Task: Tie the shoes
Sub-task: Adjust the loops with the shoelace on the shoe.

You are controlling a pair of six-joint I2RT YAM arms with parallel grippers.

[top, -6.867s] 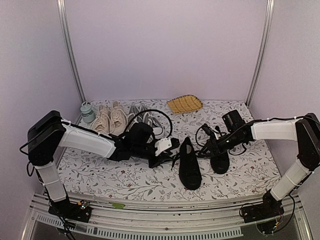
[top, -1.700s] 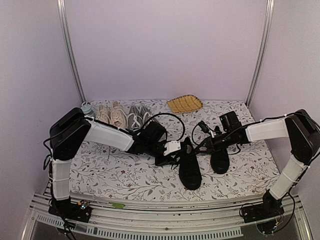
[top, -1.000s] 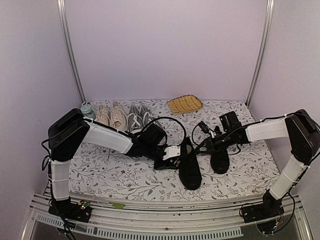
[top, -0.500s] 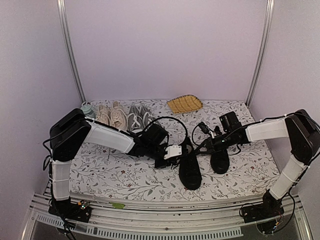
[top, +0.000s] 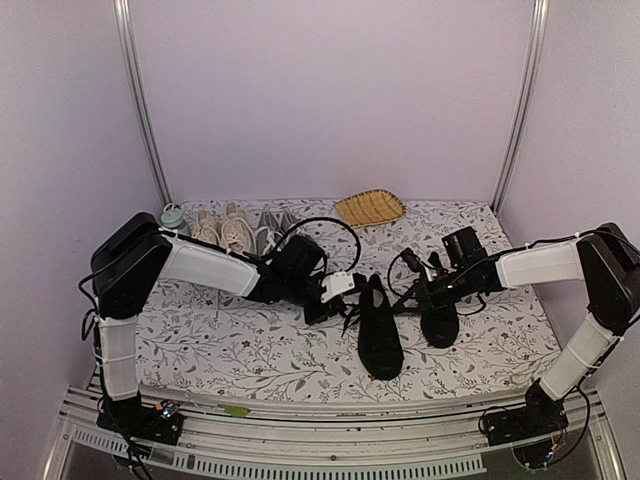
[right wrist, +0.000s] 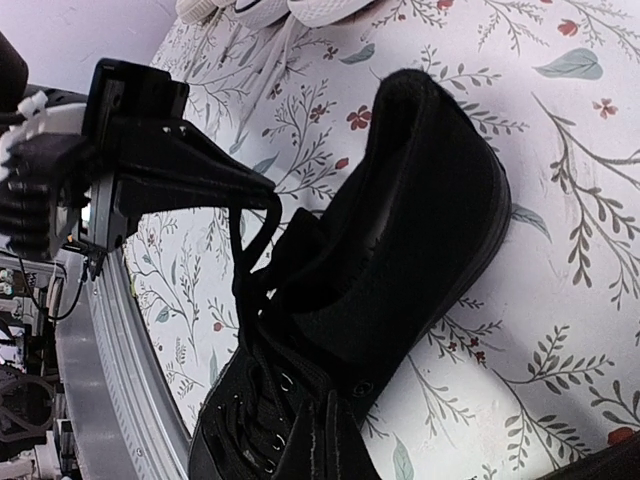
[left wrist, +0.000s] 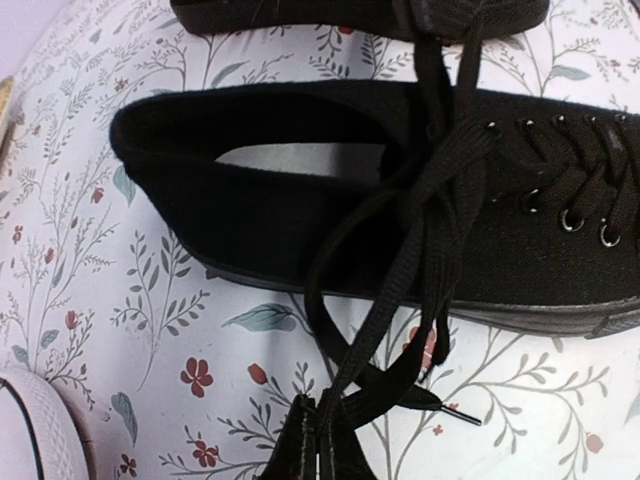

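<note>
- The left gripper [left wrist: 320, 455] is closed tight, and a black lace [left wrist: 395, 270] is pinched between its fingers.
- From this gripper the lace goes forward and up, in several loose strands, to the eyelets of the first black shoe [left wrist: 300, 215].
- This shoe lies on the flowered desk [left wrist: 100, 300] just in front of the left gripper, side-on to it, with the heel opening to the left and the laced front to the right.
- The second black shoe [left wrist: 330, 12] lies just beyond the first one, on the side away from the left gripper.
- A white toe cap [left wrist: 30, 435] is near the left gripper, at its left side.
- The right gripper [right wrist: 325, 440] is closed too and hangs right over the laced front of the first shoe; I cannot tell if a lace is between its fingers.
- Seen from the right gripper, the left gripper is across the shoe, with a loop of lace at its tip.
- In the top view, the beige pair [top: 222, 232] and a woven tray [top: 369, 208] are well behind both grippers.
</note>
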